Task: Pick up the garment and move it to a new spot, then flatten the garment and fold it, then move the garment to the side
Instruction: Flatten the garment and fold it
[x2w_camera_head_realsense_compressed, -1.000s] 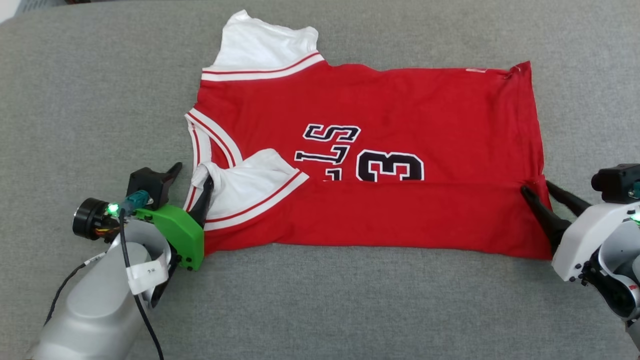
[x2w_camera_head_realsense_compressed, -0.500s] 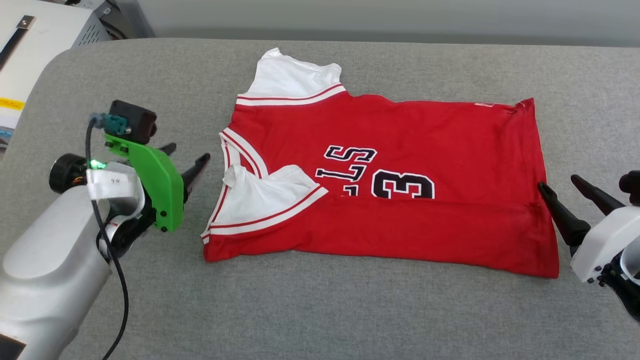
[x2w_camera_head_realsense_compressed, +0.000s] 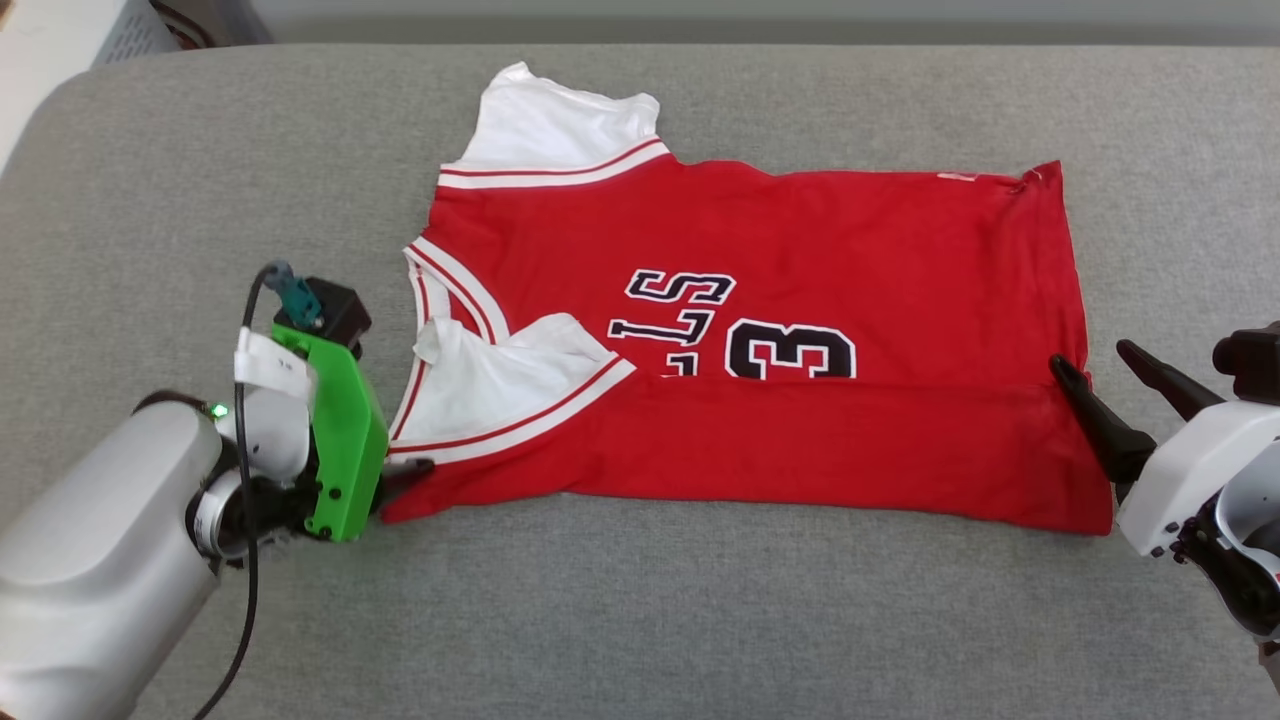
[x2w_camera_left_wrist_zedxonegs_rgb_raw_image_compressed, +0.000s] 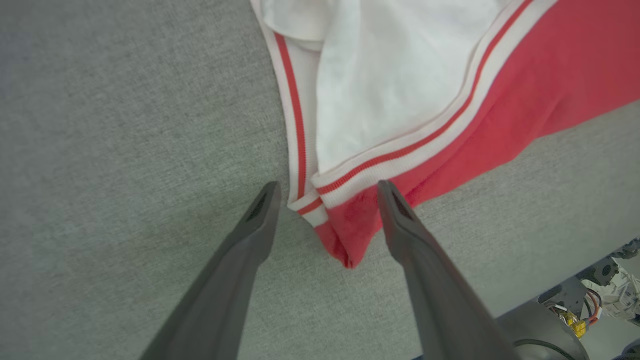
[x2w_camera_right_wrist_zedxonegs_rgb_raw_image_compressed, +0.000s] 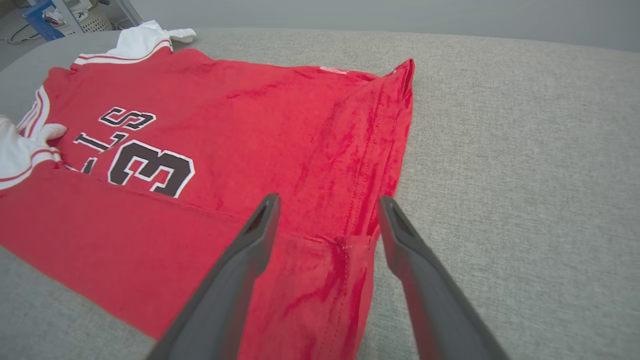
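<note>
The left gripper (x2w_camera_left_wrist_zedxonegs_rgb_raw_image_compressed: 327, 186) has its two dark fingers spread apart, straddling the near left corner of the garment (x2w_camera_head_realsense_compressed: 760, 250) and holding nothing. The right gripper (x2w_camera_head_realsense_compressed: 1090, 355) is also spread and empty, poised at the hem on the right, one finger over the cloth and one over the grey padded surface (x2w_camera_head_realsense_compressed: 640, 620). The red jersey lies flat in the middle of that surface, collar to the left and hem to the right. Its near long edge is folded over, tucking the near sleeve (x2w_camera_head_realsense_compressed: 490, 390) inward and hiding the bottom of the number 3. The far sleeve (x2w_camera_head_realsense_compressed: 555, 125) sticks out unfolded. The grippers sit at opposite ends, probably so both can lift the cloth evenly for another fold.
</note>
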